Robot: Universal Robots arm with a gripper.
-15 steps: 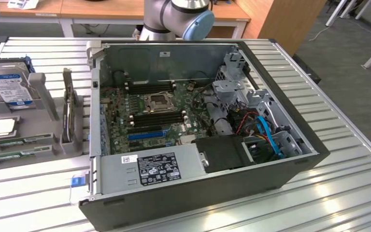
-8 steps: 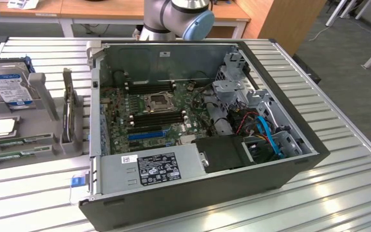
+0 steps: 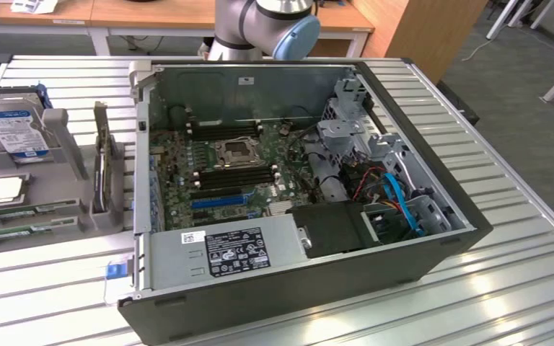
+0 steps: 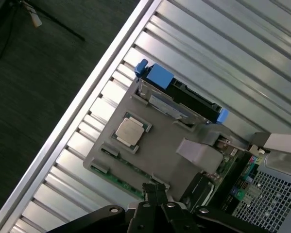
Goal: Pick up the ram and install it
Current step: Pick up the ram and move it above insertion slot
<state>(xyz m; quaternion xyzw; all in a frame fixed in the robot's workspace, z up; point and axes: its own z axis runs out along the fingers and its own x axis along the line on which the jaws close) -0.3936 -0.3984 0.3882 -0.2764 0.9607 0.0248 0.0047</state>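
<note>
In the exterior view, the open computer case [image 3: 306,194] lies on the slatted metal table [image 3: 518,303]. The grey holder [image 3: 60,194] stands just beside it, on the exterior view's left. The ram [image 3: 12,232] lies flat along the front edge of this holder, a slim green stick. A second green strip seems to lie just behind it, and I cannot tell whether it is another stick. The processor chip [image 3: 5,189] and the hard drive [image 3: 12,130] sit further back in the same holder. Inside the case the black memory slots [image 3: 234,175] run beside the processor socket, with cables and metal brackets near them. In my judgement the seating is the delicate part. If the stick comes down tilted or turned the wrong way, it can jam in a slot or press on the board.

In the wrist view, the gripper [image 4: 155,188] hangs above the holder [image 4: 164,155] with its two fingers pressed together, and they pinch nothing. The ram [image 4: 118,175] is near the fingertips but apart from them, along the holder's edge. The processor chip [image 4: 130,132] is near, and the hard drive [image 4: 184,94] is on the far side. I see three risks here:

- If the closed fingers go down as they are, they can strike the stick or the holder instead of going around it.
- The stick is thin and lies low, so a shallow or off-centre pinch can let it slip or rotate.
- A wrong aim can also catch the holder's rim and drag it on the table [image 4: 232,39].
</note>
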